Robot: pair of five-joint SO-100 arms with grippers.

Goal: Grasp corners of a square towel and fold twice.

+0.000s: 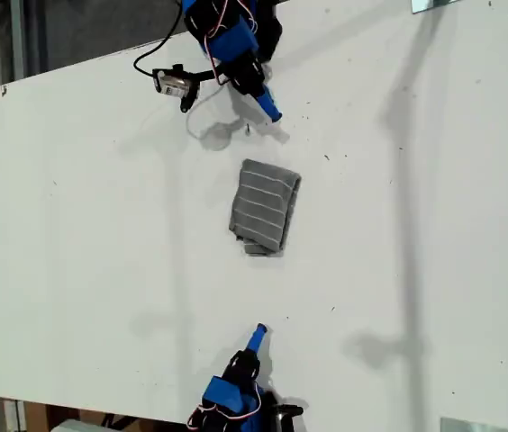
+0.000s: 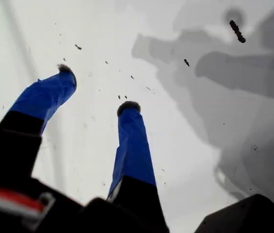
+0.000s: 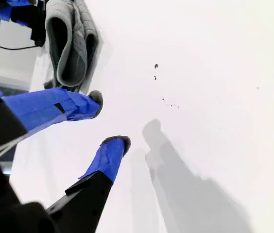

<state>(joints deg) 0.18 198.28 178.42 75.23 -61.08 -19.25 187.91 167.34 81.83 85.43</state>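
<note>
The grey striped towel (image 1: 265,207) lies folded into a small upright rectangle in the middle of the white table (image 1: 74,225). Its corners are stacked in the folds; one rounded tip (image 1: 256,247) pokes out at the end nearer the exterior view's bottom. My first gripper (image 1: 270,112) (image 2: 97,87) hangs open over bare table beyond the towel's far end, holding nothing. My second gripper (image 1: 258,335) (image 3: 109,121) is open and empty too, a short way off the towel's near end. The second wrist view shows the towel (image 3: 71,43) as thick layered folds beyond the fingertips.
A small camera (image 1: 171,83) with a black cable sticks out beside the first arm. Metal plates sit at the exterior view's top right (image 1: 434,4) and bottom right (image 1: 475,425). The table's edge runs along the exterior view's top left and bottom left.
</note>
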